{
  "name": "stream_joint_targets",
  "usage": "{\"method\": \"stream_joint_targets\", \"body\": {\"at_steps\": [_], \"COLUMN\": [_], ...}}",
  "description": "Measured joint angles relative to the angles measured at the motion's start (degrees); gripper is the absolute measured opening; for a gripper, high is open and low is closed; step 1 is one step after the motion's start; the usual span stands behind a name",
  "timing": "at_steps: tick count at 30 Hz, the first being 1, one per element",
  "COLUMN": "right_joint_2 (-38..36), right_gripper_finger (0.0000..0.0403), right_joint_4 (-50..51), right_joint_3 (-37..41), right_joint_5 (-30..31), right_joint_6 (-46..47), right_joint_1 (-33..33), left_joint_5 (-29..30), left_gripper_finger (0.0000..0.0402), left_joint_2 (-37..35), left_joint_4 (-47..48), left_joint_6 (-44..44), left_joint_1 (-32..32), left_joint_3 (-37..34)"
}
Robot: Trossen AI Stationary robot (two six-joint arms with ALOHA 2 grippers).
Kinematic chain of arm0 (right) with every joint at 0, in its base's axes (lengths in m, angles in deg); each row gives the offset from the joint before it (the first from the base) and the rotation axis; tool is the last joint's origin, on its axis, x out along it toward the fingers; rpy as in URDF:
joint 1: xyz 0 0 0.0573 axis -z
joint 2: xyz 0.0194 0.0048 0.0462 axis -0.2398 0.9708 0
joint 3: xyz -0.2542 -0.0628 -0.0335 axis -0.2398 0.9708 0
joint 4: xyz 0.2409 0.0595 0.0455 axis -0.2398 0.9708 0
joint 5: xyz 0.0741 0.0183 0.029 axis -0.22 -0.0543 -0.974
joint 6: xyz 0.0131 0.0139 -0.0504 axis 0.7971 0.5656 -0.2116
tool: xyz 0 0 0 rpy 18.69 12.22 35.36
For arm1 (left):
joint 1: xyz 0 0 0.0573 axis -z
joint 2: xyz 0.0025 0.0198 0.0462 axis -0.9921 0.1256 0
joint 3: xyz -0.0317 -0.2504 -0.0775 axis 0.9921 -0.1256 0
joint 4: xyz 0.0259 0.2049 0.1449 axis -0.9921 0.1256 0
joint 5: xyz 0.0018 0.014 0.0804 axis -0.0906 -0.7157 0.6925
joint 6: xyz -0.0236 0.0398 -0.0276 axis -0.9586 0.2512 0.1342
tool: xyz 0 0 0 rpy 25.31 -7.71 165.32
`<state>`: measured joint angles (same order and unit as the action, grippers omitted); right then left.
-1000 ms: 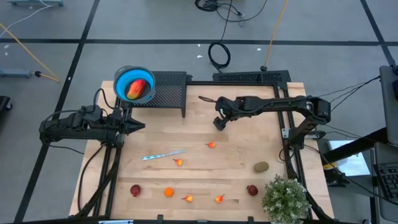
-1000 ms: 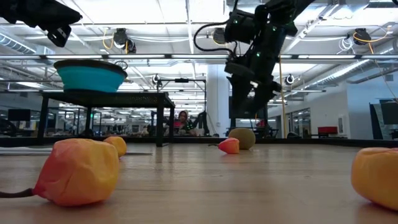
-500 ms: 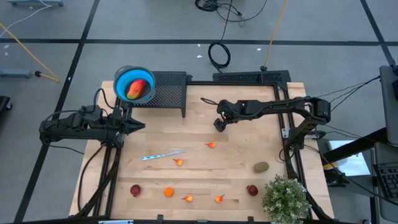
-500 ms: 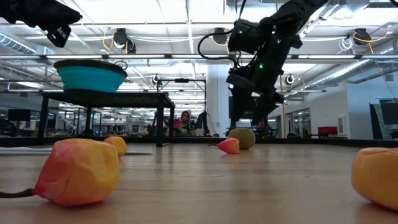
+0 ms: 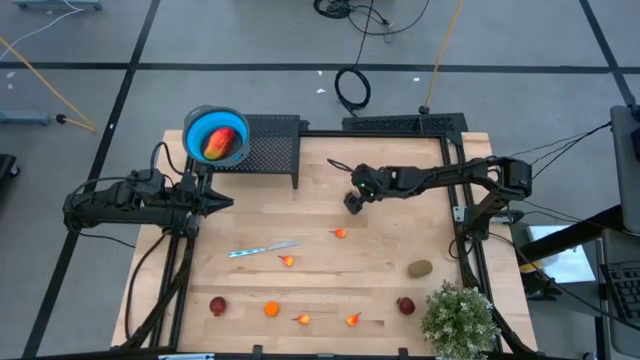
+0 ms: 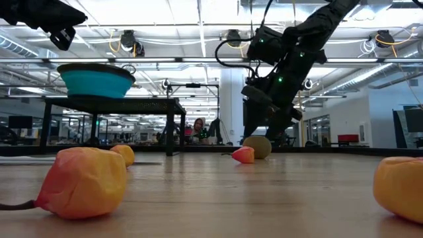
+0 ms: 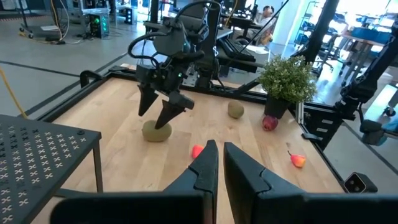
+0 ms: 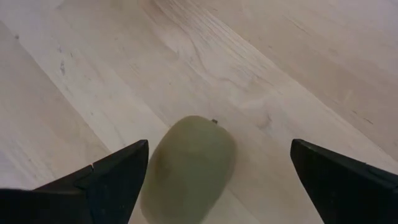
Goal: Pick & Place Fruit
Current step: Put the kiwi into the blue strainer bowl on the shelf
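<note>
A: From above, where is the right gripper [image 5: 352, 201]?

B: Over the wood table [image 5: 380, 270], fingers spread wide. The left gripper [image 5: 222, 202] waits, pressed together.

A: And its wrist view?

B: A kiwi [image 8: 189, 167] lies between the fingers. It looks small, light and squishy. Pinch its middle softly.

Bright, even light is cast from ceiling lamps [image 6: 129, 41]; the nearest fruit [image 6: 86, 182] is blurred, and soft shadows are thrown on the table [image 5: 380, 275].
</note>
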<state>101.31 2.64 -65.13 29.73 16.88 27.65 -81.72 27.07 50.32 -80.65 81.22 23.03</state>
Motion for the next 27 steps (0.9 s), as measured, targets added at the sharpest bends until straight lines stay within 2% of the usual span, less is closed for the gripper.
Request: {"method": "stream_joint_targets", "body": {"at_steps": [8,15,27], "right_joint_2": [5.5,6.6,6.4], "right_gripper_finger": [0.0387,0.0385,0.0342], "right_joint_4": [-2.4,-2.3,0.1], "right_joint_3": [0.1,0.0,0.0], "right_joint_5": [-2.9,-3.7,-4.0], "right_joint_6": [0.2,1.2,0.7], "right_joint_1": [0.0,-0.3,-0.3], "left_joint_5": [1.0,1.0,1.0], "left_gripper_finger": [0.0024,0.0024,0.0024], "left_joint_2": [0.0,0.0,0.0], "left_joint_4": [0.0,-0.1,0.0], "left_joint_6": [-0.2,-1.0,-0.7], "left_joint_1": [0.0,0.0,0.0], "left_joint_3": [0.0,0.0,0.0]}}
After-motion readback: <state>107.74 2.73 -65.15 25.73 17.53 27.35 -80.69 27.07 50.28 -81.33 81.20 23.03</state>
